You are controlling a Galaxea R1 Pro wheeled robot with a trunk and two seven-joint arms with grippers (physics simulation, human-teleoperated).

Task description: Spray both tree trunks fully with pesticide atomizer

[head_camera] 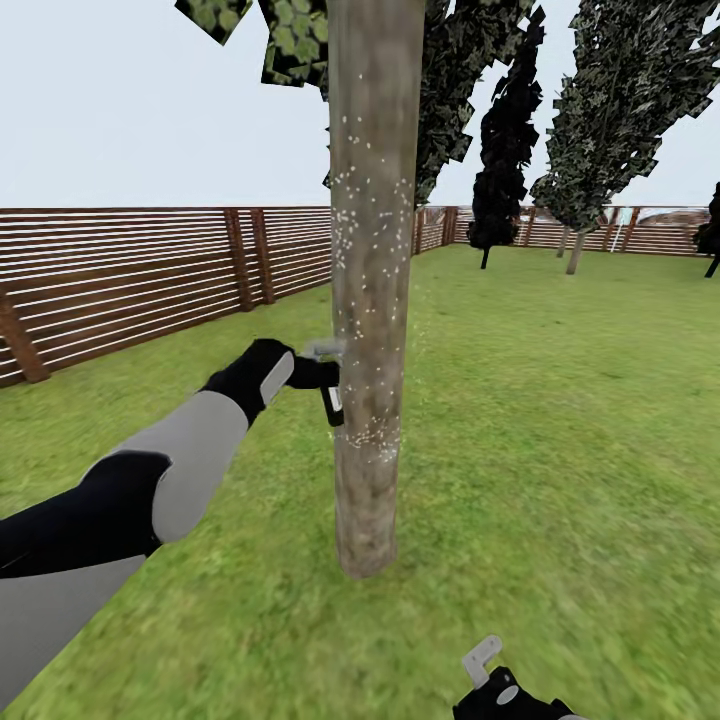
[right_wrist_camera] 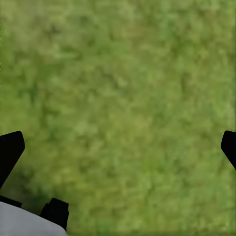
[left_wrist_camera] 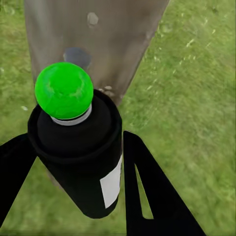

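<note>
You had the pesticide atomizer [head_camera: 331,398] pinched in the left gripper [head_camera: 322,374], fingers closed on either side of its black body, and it was pressed right up against the left side of the tree trunk [head_camera: 371,300], about a third of the way up from the lawn [head_camera: 560,420]. In the left wrist view the bottle [left_wrist_camera: 81,157] sat between the two dark fingers [left_wrist_camera: 147,187] with a bright green cap facing the camera and the bark just beyond.

White specks of pesticide [head_camera: 368,215] dotted the trunk in a band at fence-top height, with another cluster lower down near the bottle. The stretch below that, down to the grass, looked bare, and the far side was hidden from you.

Here was the risk: the bottle was so close to the bark that it looked to be touching. Push in further and the trunk could lever the bottle round in your grip, or knock it out onto the grass. Spraying from that near would likely lay only a tight patch, too. You could also call the trunk done on the near face alone; the back needed checking.

Your right gripper [head_camera: 480,662] hung low over the grass, spread wide in the right wrist view with nothing between its tips [right_wrist_camera: 10,150]. Beyond, by the wooden fence [head_camera: 150,275], another grey trunk [head_camera: 576,252] waited, unsprayed as far as I could tell.
</note>
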